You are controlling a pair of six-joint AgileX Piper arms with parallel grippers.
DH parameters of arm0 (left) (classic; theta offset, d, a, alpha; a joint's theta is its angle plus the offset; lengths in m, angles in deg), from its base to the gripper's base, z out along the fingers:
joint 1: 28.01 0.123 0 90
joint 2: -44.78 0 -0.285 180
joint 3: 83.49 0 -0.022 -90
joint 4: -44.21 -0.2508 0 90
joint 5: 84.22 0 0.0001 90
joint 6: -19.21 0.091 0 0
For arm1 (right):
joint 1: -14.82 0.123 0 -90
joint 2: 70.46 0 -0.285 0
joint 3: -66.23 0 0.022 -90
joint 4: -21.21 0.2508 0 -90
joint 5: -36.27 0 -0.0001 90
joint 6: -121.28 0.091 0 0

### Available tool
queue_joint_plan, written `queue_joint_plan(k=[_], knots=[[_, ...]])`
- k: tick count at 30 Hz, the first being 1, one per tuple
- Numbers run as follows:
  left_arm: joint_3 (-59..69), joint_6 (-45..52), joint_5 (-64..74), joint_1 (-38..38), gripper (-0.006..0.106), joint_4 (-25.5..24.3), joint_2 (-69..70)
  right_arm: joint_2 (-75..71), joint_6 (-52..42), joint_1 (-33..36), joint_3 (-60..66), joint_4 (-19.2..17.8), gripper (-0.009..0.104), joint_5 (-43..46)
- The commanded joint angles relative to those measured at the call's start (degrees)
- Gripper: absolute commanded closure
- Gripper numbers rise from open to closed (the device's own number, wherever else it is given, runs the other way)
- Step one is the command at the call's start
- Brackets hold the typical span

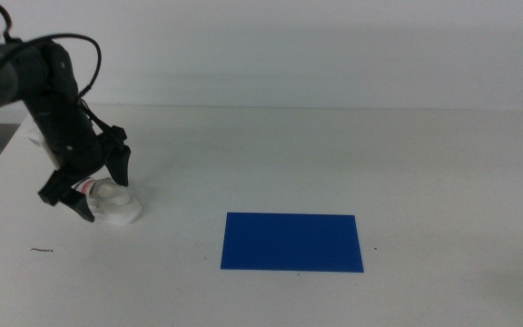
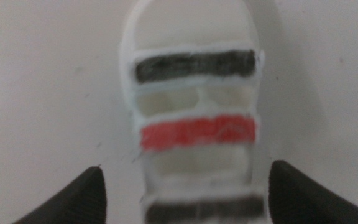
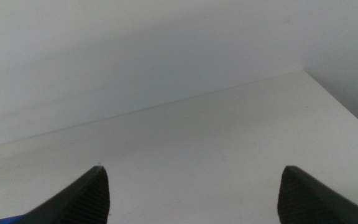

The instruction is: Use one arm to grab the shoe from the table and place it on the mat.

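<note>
The shoe (image 1: 119, 208), a small white sandal, lies on the white table (image 1: 425, 163) at the left. In the left wrist view the shoe (image 2: 194, 134) shows a dark strap, a red strap and another dark strap nearest the jaws. The black left arm (image 1: 57, 109) reaches down over it. My left gripper (image 1: 105, 195) is open, with one jaw on each side of the shoe; the left wrist view (image 2: 188, 193) shows gaps between jaws and sole. The deep-blue mat (image 1: 291, 242) lies flat to the right of the shoe. My right gripper (image 3: 191, 193) is open and empty, out of the middle view.
A small dark scratch mark (image 1: 42, 250) is on the table near the front left. The table's back edge meets a plain white wall (image 1: 334, 54). The right wrist view shows bare white tabletop (image 3: 216, 137), its far edge and a corner of the blue mat.
</note>
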Motion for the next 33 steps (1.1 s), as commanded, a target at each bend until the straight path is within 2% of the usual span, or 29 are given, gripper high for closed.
queue_joint_plan(k=[1, 3, 5, 7, 8, 14, 24, 27, 33], knots=[[0.16, -0.59, -1.69, -0.13, 0.023, 1.01, -1.09, -0.27, -0.20, 0.10, 0.14, -0.42, 0.016, 0.47], [0.16, -0.69, -1.96, -0.13, 0.041, 1.14, -1.38, -0.27, -0.20, 0.10, 0.14, -0.42, 0.016, 0.47], [0.16, -0.69, -1.62, -0.73, 0.065, 0.58, -1.19, -0.27, -0.20, 0.10, 0.14, -0.42, 0.016, 0.47], [0.16, -1.41, -1.03, -2.39, 0.097, -1.64, 0.33, -0.27, -0.20, 0.10, 0.14, -0.42, 0.016, 0.47], [0.16, -1.91, -0.73, -3.50, 0.102, -2.76, 1.22, -0.27, -0.20, 0.10, 0.14, -0.42, 0.016, 0.47], [-2.81, -7.20, 1.11, -15.24, 0.102, -3.89, 4.87, -0.27, -0.20, 0.10, 0.14, -0.42, 0.016, 0.47], [-16.18, -20.95, 4.82, -37.62, 0.102, -4.14, -2.42, -0.27, -0.20, 0.10, 0.14, -0.42, 0.016, 0.47], [-17.91, -22.59, 4.97, -40.54, 0.102, -4.28, -4.82, -0.27, -0.20, 0.10, 0.14, -0.42, 0.016, 0.47], [-18.04, -25.98, 5.99, -40.55, 0.102, -3.82, -5.92, -0.27, -0.20, 0.10, 0.14, -0.42, 0.016, 0.47]])
